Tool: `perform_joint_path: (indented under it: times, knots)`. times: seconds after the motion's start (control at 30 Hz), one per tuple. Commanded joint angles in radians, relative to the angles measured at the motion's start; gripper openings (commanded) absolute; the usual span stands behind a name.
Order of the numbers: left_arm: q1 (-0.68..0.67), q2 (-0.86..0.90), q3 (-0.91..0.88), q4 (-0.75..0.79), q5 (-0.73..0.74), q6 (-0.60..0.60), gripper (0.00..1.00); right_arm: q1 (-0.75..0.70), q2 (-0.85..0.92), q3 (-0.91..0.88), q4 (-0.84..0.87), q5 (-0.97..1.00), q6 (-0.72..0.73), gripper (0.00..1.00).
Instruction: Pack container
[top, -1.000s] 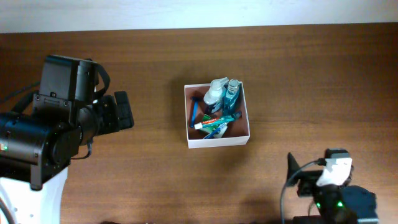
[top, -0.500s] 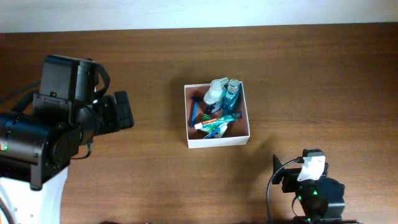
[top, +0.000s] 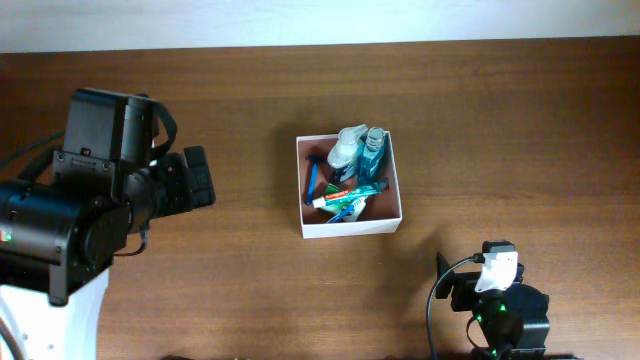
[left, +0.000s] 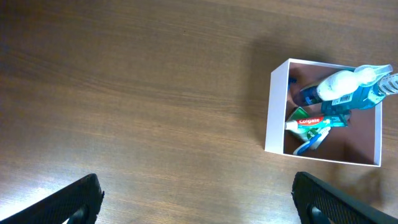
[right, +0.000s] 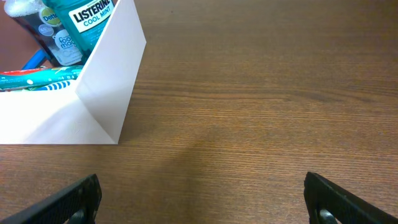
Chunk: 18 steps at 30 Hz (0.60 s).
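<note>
Left gripper (left: 198, 205) hangs wide open over the worktop (top: 500, 120), right gripper (right: 202, 202) is spread apart too, down low. The container (top: 350, 228) sits mid-worktop between them, with toothpaste (top: 335, 198) and mouthwash (top: 373, 155) inside.

Dark wooden table (top: 500, 120), grain running 9-to-3 o'clock. Pale strip (top: 320, 20) along 12 o'clock edge of overhead view.

Toiletries bunched at table centre, touching:
- Teal Listerine Cool Mint bottle (right: 87, 15) at 1 o'clock of bunch.
- White-topped spray bottle (top: 346, 150) just beside it, at 12 o'clock.
- Colgate toothpaste tube (left: 308, 121), red, white and green, lying crosswise at 6 o'clock.
- Blue-and-white toothbrush (left: 309, 144) just under tube.
- Blue handle (top: 312, 180) at 9 o'clock; kind unclear.
</note>
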Motion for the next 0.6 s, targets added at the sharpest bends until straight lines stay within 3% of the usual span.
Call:
perform_joint_path:
  times: [0.0, 0.17, 0.23, 0.33, 0.4, 0.57]
  knots:
    - [0.018, -0.023, 0.005, 0.0, -0.014, 0.012, 0.99, -0.008, -0.012, -0.005, 0.007, -0.003, 0.012, 0.99]
    - [0.137, -0.131, -0.066, 0.0, -0.017, 0.014, 1.0, -0.008, -0.012, -0.005, 0.007, -0.003, 0.012, 0.99]
    - [0.22, -0.226, -0.185, 0.069, -0.105, 0.016, 0.99, -0.008, -0.012, -0.005, 0.007, -0.003, 0.012, 0.99]
    - [0.298, -0.41, -0.472, 0.393, -0.117, 0.017, 0.99, -0.008, -0.012, -0.005, 0.007, -0.003, 0.012, 0.99]
    - [0.302, -0.574, -0.769, 0.687, -0.114, 0.017, 0.99, -0.008, -0.012, -0.005, 0.006, -0.003, 0.011, 0.99]
    - [0.303, -0.849, -1.286, 1.061, -0.012, 0.039, 0.99, -0.008, -0.012, -0.005, 0.007, -0.003, 0.011, 0.99]
